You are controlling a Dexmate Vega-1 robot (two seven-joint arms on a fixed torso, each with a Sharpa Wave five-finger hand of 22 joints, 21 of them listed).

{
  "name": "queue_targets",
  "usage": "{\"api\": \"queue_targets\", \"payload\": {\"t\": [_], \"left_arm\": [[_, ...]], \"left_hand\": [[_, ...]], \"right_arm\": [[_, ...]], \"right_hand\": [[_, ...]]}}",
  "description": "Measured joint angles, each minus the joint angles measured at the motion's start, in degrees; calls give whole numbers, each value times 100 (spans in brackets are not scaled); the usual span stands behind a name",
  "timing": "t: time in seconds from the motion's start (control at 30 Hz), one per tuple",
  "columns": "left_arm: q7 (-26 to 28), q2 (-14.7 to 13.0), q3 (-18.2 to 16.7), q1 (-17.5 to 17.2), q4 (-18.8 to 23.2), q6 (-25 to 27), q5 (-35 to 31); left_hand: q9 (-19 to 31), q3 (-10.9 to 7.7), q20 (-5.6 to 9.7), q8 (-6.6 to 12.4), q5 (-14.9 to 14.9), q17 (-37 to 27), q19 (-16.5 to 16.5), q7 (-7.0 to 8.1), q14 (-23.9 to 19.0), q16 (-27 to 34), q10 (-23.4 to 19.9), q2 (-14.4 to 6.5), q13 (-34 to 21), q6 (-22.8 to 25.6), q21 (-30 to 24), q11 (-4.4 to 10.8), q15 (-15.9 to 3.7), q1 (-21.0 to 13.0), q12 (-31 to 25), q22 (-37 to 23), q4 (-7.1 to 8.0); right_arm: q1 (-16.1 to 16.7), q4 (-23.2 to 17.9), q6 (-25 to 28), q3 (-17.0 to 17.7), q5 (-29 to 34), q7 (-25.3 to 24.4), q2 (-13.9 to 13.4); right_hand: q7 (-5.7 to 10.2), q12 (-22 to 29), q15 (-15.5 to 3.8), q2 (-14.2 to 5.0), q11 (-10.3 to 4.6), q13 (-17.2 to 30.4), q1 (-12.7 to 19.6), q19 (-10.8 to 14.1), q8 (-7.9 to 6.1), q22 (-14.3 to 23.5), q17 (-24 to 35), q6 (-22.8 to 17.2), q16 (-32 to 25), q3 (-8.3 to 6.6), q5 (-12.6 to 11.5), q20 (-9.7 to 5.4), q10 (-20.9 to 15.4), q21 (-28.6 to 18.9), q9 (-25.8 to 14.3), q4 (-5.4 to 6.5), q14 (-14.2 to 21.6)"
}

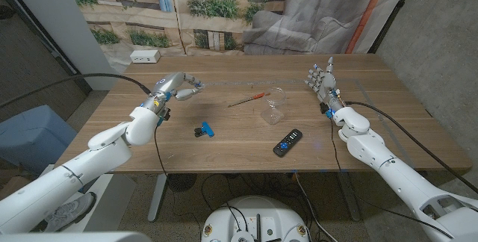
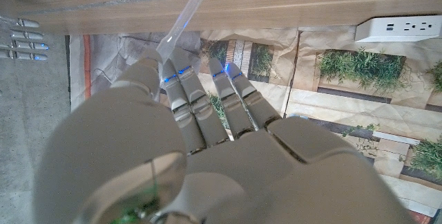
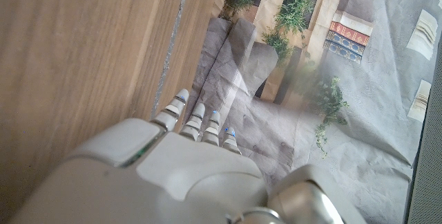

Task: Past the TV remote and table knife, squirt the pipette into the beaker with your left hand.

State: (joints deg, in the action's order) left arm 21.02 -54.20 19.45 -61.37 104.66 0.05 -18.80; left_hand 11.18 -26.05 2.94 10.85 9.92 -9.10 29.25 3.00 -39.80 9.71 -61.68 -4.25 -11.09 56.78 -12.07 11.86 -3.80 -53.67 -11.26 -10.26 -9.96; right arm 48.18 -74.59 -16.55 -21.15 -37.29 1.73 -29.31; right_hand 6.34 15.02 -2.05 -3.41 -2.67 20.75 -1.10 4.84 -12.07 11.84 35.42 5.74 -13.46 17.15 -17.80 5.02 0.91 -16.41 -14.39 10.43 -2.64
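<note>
Nearest the table's [image 1: 224,160] front edge lie the TV remote [image 1: 287,143] and, to its left, a small blue-and-black object [image 1: 203,130]. Past them, around the table's middle, the clear beaker [image 1: 275,104] stands with a thin red-tipped stick [image 1: 249,98] just beside it. Toward the left edge the left hand [image 1: 179,87] pinches the clear pipette [image 2: 185,18] above the wood, well apart from the beaker, while near the right edge the right hand [image 1: 322,80] stands upright, fingers apart, holding nothing.

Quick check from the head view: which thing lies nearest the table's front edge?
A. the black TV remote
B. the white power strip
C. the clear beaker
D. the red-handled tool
A. The black TV remote lies closest to the front edge; the clear beaker and the red-handled tool sit farther back, and the white power strip is at the far edge.
</note>
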Motion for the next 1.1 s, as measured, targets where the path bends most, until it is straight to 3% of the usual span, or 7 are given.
{"api": "queue_targets", "payload": {"t": [0.5, 1.1], "left_arm": [[-96, -195, 183, 105, -224, -144, -249], [-2, -172, 451, 271, -473, -118, -611]], "left_hand": [[0, 0, 0, 0, 0, 0, 0, 10, 0, 0, 9, 0, 1, -9, 0, -10, 0, 0, 0, 0, 0], [0, -23, 0, 0, 0, 0, 0, 10, 30, 0, 9, 0, 1, -9, 0, -12, 31, 0, 0, 0, 24]], "right_arm": [[0, -2, 3, 0, 1, -3, 1], [0, -2, 3, 0, 1, -3, 1]], "right_hand": [[0, 0, 0, 0, 0, 0, 0, 0, 0, 0, 0, 0, 0, 0, 0, 0, 0, 0, 0, 0, 0], [0, 0, 0, 0, 0, 0, 0, 0, 0, 0, 0, 0, 0, 0, 0, 0, 0, 0, 0, 0, 0]]}}
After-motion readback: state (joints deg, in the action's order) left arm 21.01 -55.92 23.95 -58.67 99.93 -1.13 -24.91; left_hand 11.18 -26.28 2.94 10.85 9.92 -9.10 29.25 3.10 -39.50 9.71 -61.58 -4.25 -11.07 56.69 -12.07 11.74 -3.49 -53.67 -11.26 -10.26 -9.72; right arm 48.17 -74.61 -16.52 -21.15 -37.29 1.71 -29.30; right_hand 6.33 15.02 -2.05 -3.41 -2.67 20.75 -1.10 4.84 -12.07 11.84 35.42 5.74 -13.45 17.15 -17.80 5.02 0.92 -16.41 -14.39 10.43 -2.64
